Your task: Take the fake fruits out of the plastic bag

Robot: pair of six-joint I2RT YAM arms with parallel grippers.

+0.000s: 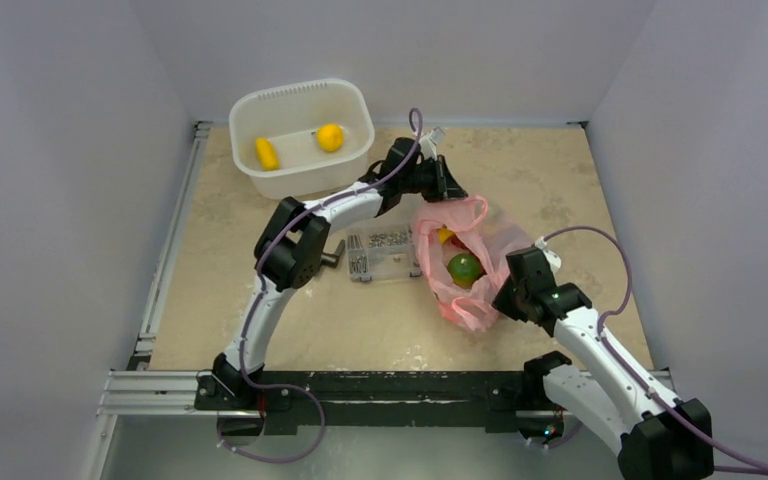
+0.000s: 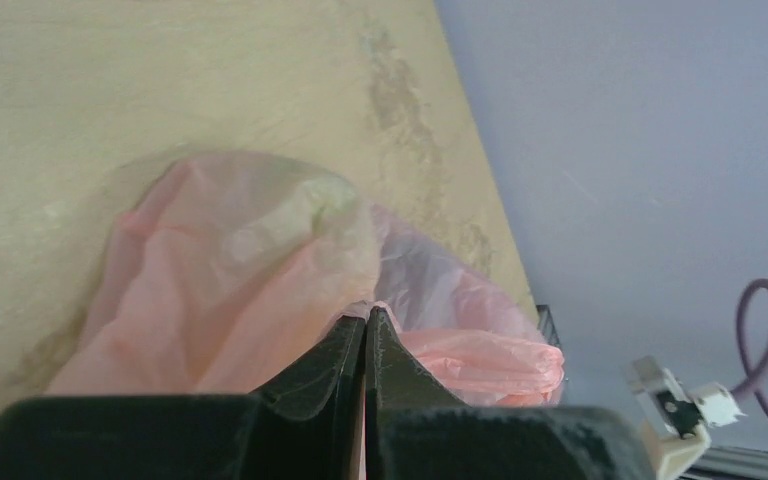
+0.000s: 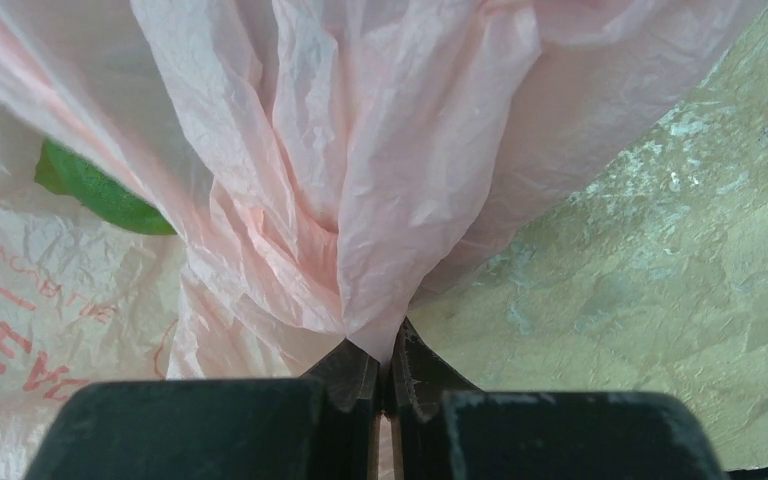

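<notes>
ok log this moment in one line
left claw shut on pink plastic bag | right claw shut on same bag | green lime inside

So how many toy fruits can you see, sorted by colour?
Yellow fruits: 3, two in the tub, one in the bag
Green fruit: 1, in the bag
Total: 4 in view; the bag may hide more.
</notes>
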